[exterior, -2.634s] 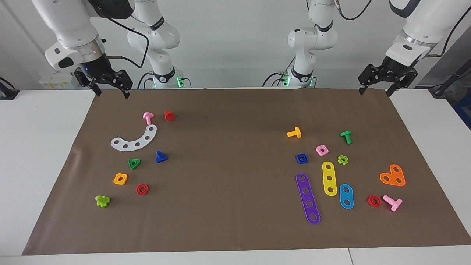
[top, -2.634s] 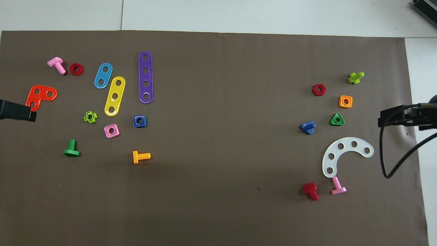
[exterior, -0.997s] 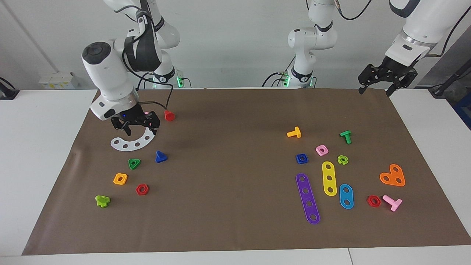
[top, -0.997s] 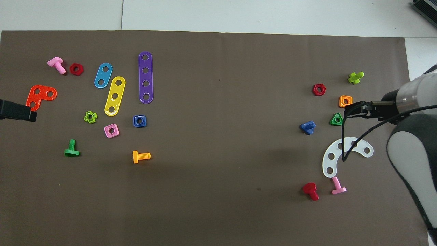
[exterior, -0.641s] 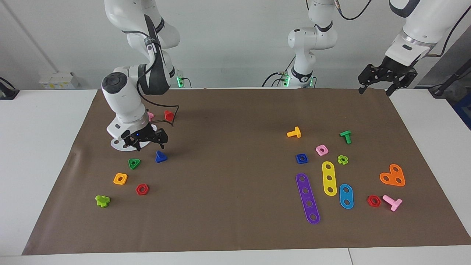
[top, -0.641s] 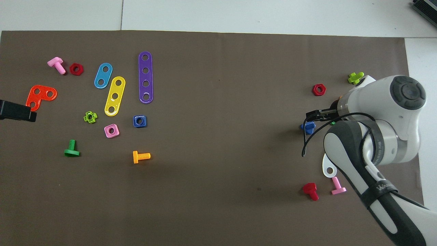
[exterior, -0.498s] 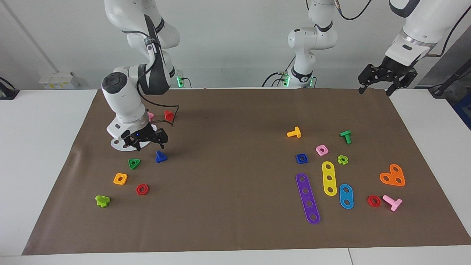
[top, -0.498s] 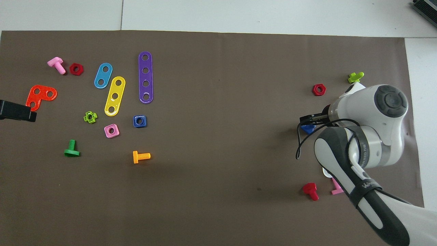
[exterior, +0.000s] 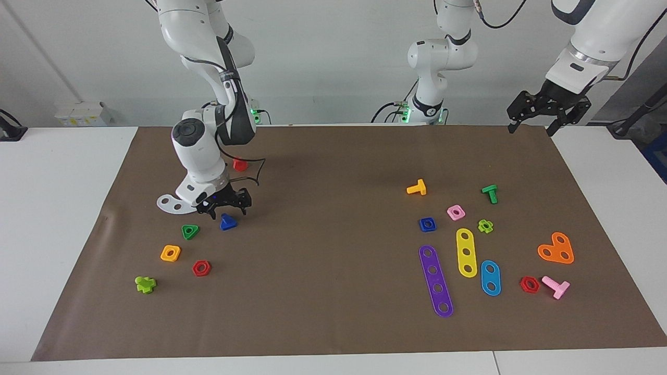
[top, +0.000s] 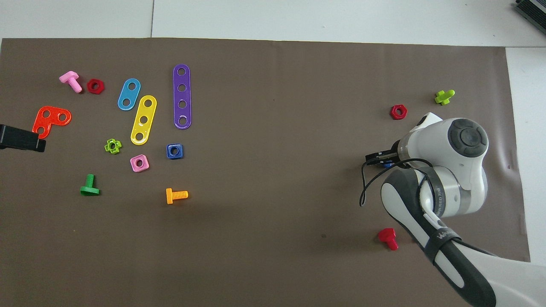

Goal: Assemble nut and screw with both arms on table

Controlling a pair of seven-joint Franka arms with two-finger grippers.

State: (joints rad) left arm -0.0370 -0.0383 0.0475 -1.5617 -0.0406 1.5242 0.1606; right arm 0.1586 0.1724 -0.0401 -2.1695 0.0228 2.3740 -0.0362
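Observation:
The blue screw (exterior: 227,223) stands on its triangular head on the brown paper of the table (exterior: 333,323), toward the right arm's end. My right gripper (exterior: 228,211) hangs just over it, open, with a finger to either side and nothing held. In the overhead view the right gripper (top: 377,159) and its arm cover nearly all of the screw. The blue square nut (exterior: 427,224) (top: 175,151) lies flat toward the left arm's end. My left gripper (exterior: 531,130) waits, open, over the paper's corner at the robots' edge.
Beside the screw lie a green triangular nut (exterior: 190,231), an orange square nut (exterior: 170,253), a red hex nut (exterior: 201,268), a white curved strip (exterior: 168,203) and a red bolt (exterior: 239,164). A pink nut (exterior: 456,212), orange bolt (exterior: 417,188) and purple strip (exterior: 436,281) surround the blue nut.
My right arm has swung out from the paper's edge at the robots' end and come down over the blue screw. The left arm and all the parts have stayed put.

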